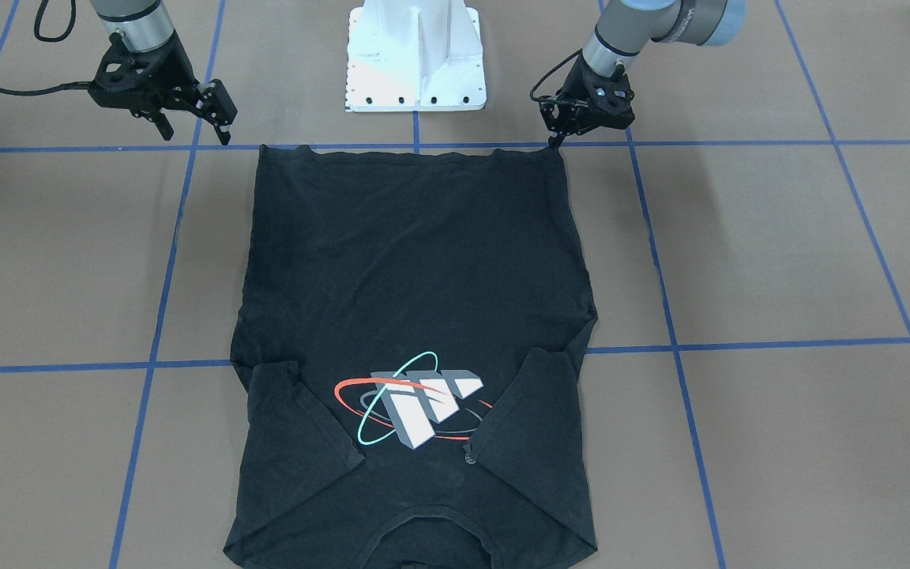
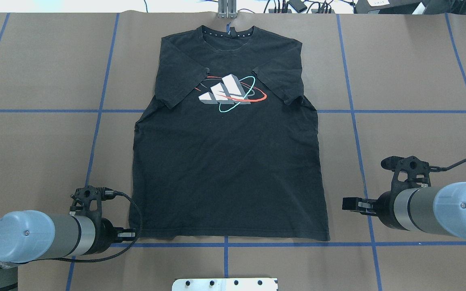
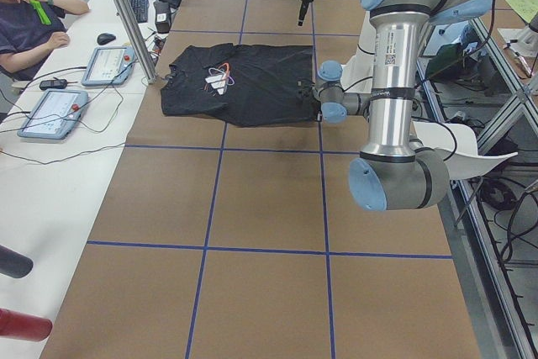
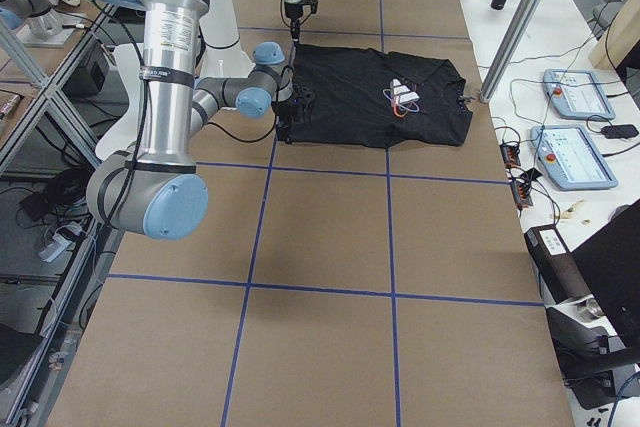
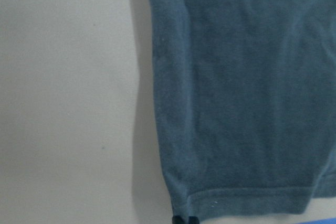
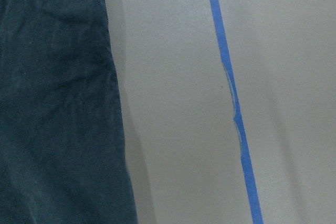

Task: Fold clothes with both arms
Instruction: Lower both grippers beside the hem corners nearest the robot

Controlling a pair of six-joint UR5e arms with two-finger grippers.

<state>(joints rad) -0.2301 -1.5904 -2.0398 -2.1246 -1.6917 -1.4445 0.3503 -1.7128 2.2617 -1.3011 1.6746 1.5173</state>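
**Brown table, flat shirt, one claw at a hem corner**

Brown paper covers the long table [image 1: 779,253], and blue tape lines [image 1: 739,344] mark it into big squares. A white pedestal [image 1: 415,55] stands at the robot's edge. Along the far side runs a white bench [image 3: 63,166] with two control pads [image 3: 50,113], where a person [image 3: 25,14] sits.

Bare table lies open on both sides of the black T-shirt [image 1: 415,261], about as much of it on the robot's right as on its left. The shirt is spread flat, print side up, with its hem along the tape line nearest the pedestal and its collar toward the bench. Both sleeves are folded in over the chest, beside the red-and-teal logo [image 1: 415,407].

The left claw [image 1: 556,142] has its fingers drawn close together, and the tip touches the hem corner on that side. Whether any cloth is pinched between them cannot be told. The right claw [image 1: 194,133] is spread wide and sits just outside the other hem corner, clear of the shirt; its wrist camera shows the shirt's side edge next to a tape line.
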